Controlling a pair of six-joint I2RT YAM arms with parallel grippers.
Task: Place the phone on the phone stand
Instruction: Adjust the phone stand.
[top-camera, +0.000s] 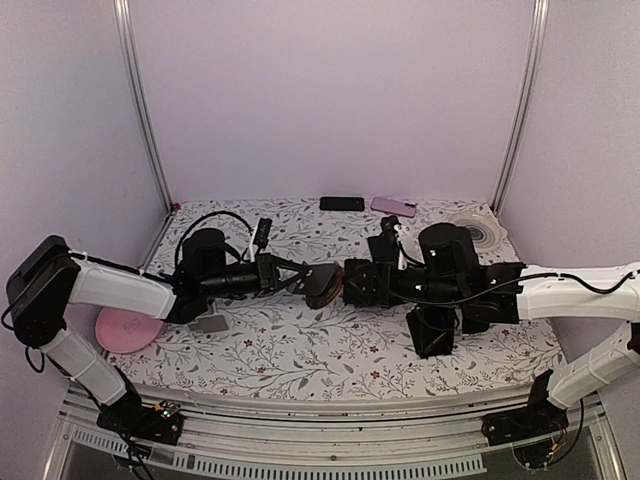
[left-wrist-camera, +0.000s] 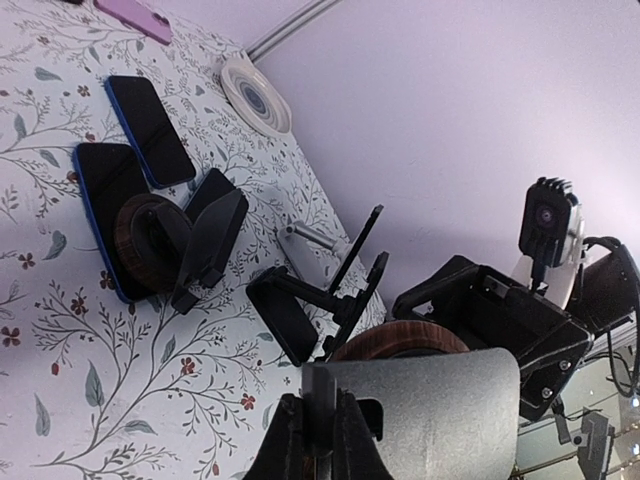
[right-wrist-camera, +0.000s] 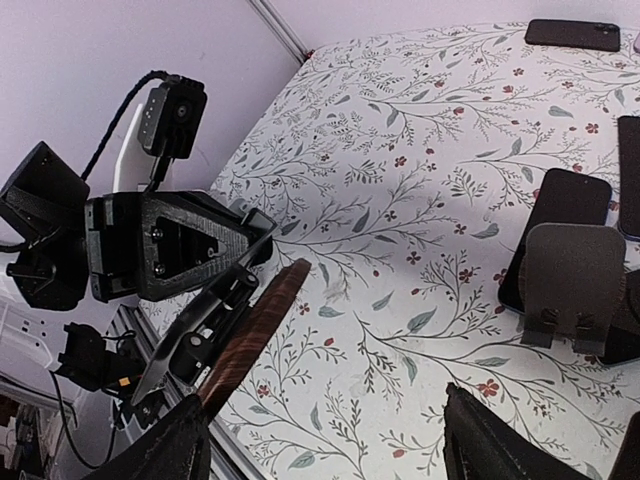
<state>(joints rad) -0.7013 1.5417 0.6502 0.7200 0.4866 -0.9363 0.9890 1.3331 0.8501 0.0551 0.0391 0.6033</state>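
Left gripper (left-wrist-camera: 320, 432), shut on the phone stand (top-camera: 322, 286), must not wobble while the wide-open, empty right gripper (right-wrist-camera: 325, 425) reaches for the stand.

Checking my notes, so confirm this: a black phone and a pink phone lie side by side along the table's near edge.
Wrong edge. The top external view shows the black phone and the pink phone lying side by side along the far edge of the table, by the back wall.

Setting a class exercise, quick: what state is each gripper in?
Left gripper: closed on the phone stand.
Right gripper: open, gripping nothing.
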